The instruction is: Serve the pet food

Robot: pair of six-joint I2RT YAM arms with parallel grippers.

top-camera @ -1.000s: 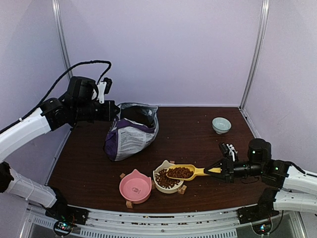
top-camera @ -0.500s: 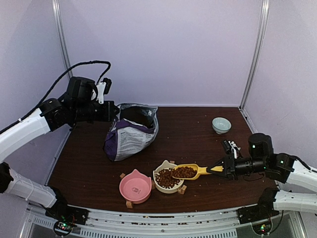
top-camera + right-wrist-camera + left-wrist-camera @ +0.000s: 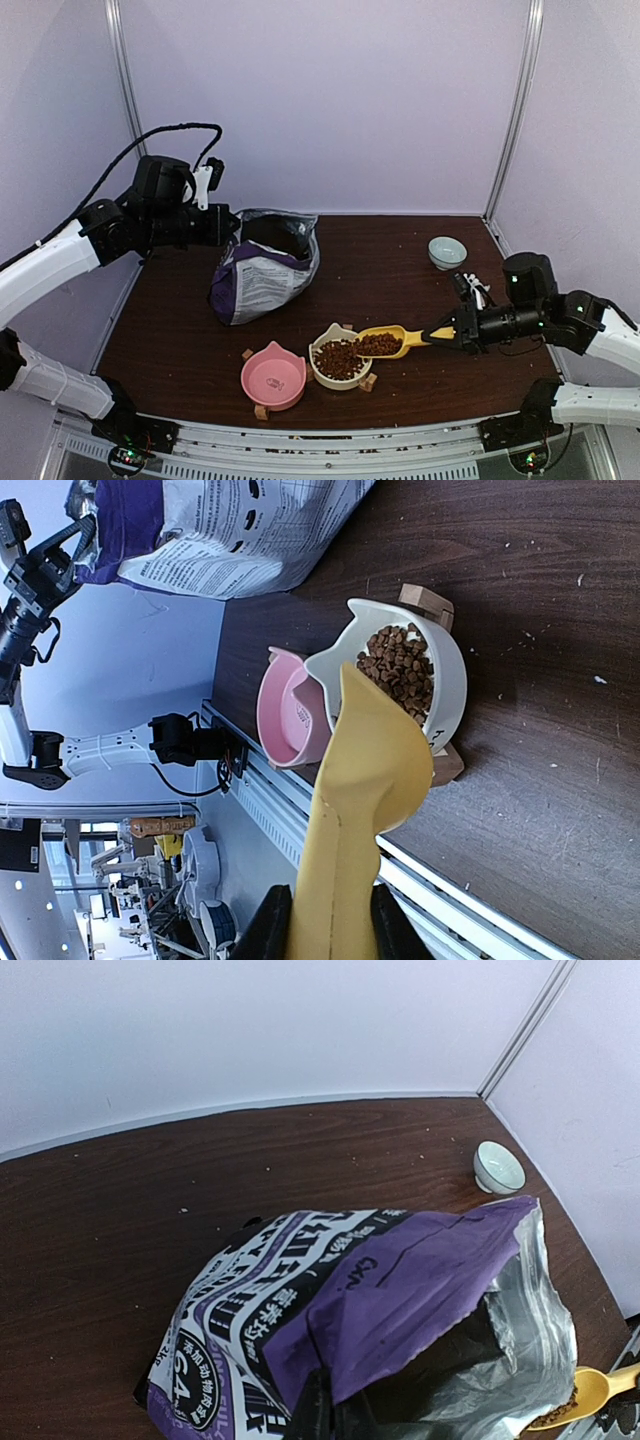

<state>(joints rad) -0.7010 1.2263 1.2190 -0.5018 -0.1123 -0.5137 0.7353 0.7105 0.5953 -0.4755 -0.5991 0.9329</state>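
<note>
1. The step in hand looks like tipping a scoopful into the cream bowl [image 3: 448, 710]. The right tool [image 3: 328, 920] is clamped on the handle of the yellow scoop [image 3: 365, 760], whose mouth hangs over the bowl's near rim.
2. The pet food [image 3: 400, 670] lies partly heaped in that bowl and partly in the scoop. Whether more sits inside the bag [image 3: 262, 272] cannot be seen.
3. To pour well, the wrist should roll slowly, with the scoop's lip kept inside the rim and low over the heap, so that pellets slide rather than bounce onto the bench [image 3: 380, 260].
4. The heap already stands high on the scoop's side of the bowl. Aiming the pour toward the bowl's far, emptier side would likely limit spill.
5. The grip on the handle should hold firm through the roll, because a slip would dump the load beside the bowl.
6. The left tool [image 3: 230, 226] is pinched shut on the bag's upper edge and holds its mouth open. It is best left there, steady.
7. Counted:
   - two arms and two tools
   - one bag
   - one scoop
   - three bowls: the cream one, a pink bowl [image 3: 272, 378] just beside it, and a small pale bowl [image 3: 447, 250] well apart at the far right
   - pellets too many to count
</note>
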